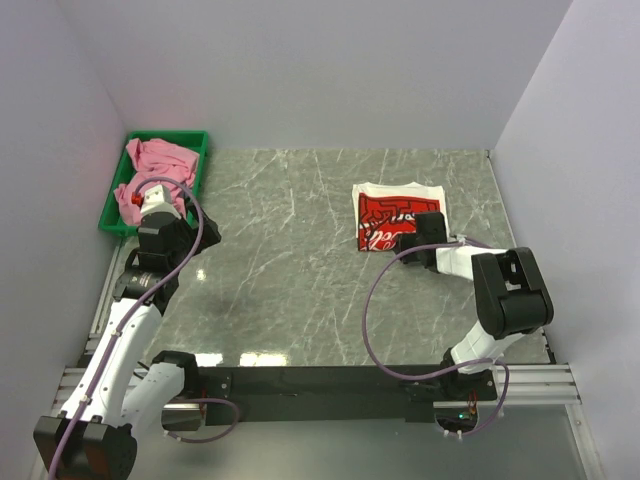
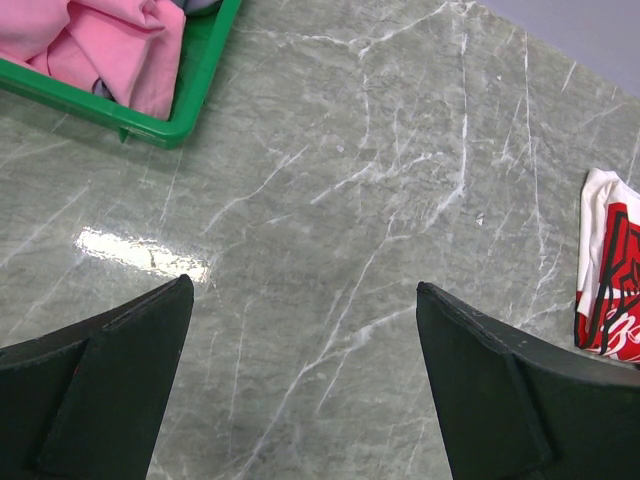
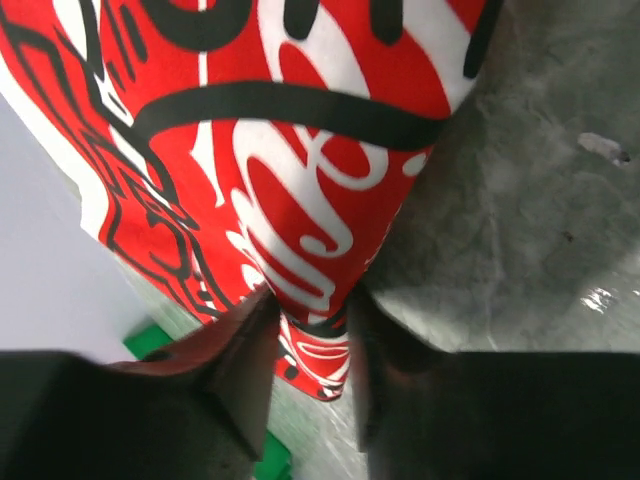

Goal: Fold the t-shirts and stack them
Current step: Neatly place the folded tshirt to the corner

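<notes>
The white t-shirt [image 1: 395, 210] lies folded on the table at the right, red graphic with white script facing up. My right gripper [image 1: 405, 243] sits at its near edge. In the right wrist view the gripper [image 3: 308, 305] is shut on a fold of the red printed fabric [image 3: 300, 150], which is pinched between both fingers. The pink t-shirt [image 1: 160, 160] lies crumpled in the green tray [image 1: 200, 140] at the far left. Beside that tray my left gripper [image 1: 190, 232] hovers over bare table, and its wrist view shows it [image 2: 303, 300] wide open and empty.
White walls close in the marble table [image 1: 300, 260] on the left, back and right. The left wrist view shows the tray's corner [image 2: 190, 110] with pink cloth [image 2: 110, 45] at upper left and the white shirt's edge [image 2: 610, 290] at far right.
</notes>
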